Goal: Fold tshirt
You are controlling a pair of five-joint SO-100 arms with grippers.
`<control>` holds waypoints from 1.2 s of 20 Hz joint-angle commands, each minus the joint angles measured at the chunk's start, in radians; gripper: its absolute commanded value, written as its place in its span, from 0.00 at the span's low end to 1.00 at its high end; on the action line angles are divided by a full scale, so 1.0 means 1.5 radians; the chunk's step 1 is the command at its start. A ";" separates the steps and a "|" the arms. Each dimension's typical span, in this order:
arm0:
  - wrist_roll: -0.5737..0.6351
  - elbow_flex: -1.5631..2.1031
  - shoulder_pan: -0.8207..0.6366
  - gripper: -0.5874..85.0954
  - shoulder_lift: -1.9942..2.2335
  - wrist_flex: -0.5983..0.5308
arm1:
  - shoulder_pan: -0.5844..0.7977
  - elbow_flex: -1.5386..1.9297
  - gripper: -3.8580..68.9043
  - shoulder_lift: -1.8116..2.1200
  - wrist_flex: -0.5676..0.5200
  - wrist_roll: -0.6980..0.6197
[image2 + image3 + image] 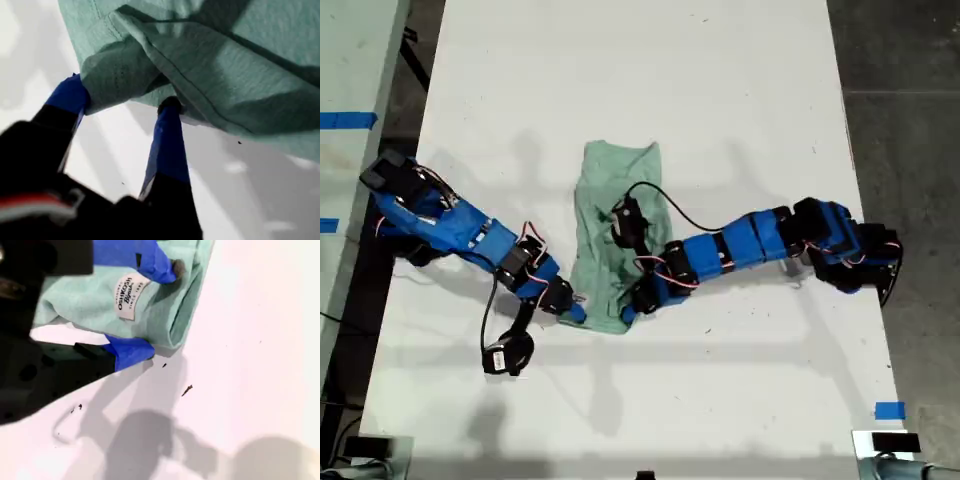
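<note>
White table point(720, 100): it fills most of the exterior view, plain and matte, with the arms' soft shadows on it. Dark grey floor point(900, 60) runs along the exterior view's right. A second pale surface point(350, 60) with a strip of blue tape point(345, 120) lies at the exterior view's left, and a small blue tape mark point(888, 410) sits near the table's lower right corner in that view.

Two blue-and-black arms reach in from opposite sides of the exterior view and meet near the middle of the table.

Tshirt point(610, 190): pale mint green, gathered into a narrow upright band at the table's centre. Its upper end lies flat and its lower end is rumpled between the two tools.

My first gripper point(575, 312) comes from the exterior view's left, at the band's lower left corner. In the first wrist view this tool point(120, 100) has its blue fingertips point(169, 107) pinching a bunched fold of hem, and the cloth spreads beyond it.

My second gripper point(632, 310) comes from the exterior view's right, at the lower edge just beside the first. This tool point(150, 310) is clamped on a thick layered edge of the tshirt, with bare table just beyond.

A white neck label point(127, 296) with blurred print lies on the cloth between its jaws.
</note>
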 commanded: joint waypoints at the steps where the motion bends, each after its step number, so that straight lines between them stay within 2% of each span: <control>1: 0.010 -0.012 -0.002 0.22 -0.036 -0.046 | -0.002 -0.058 0.38 -0.008 -0.020 0.014; 2: 0.032 -0.013 -0.007 0.14 -0.037 -0.055 | -0.005 -0.058 0.26 -0.013 -0.021 0.017; 3: 0.039 -0.014 -0.008 0.05 -0.038 -0.067 | -0.009 -0.058 0.07 -0.017 -0.021 0.021; 4: 0.030 -0.021 -0.007 0.01 -0.031 -0.065 | -0.016 -0.058 0.04 -0.018 -0.022 0.021; 8: 0.048 -0.110 -0.014 0.01 -0.029 0.024 | -0.036 -0.058 0.04 0.017 -0.002 0.024; 12: 0.104 -0.227 -0.029 0.01 -0.030 0.053 | -0.052 -0.058 0.04 0.112 0.080 -0.007; 15: 0.145 -0.358 -0.025 0.01 -0.034 0.102 | -0.085 -0.058 0.04 0.224 0.148 -0.025; 18: 0.162 -0.435 -0.015 0.01 -0.036 0.118 | -0.105 -0.054 0.04 0.277 0.154 -0.026; 21: 0.171 -0.443 -0.042 0.01 -0.016 0.129 | -0.060 -0.040 0.04 0.280 0.153 -0.064; 24: 0.201 -0.432 -0.112 0.01 0.028 0.168 | 0.027 -0.014 0.04 0.302 0.163 -0.136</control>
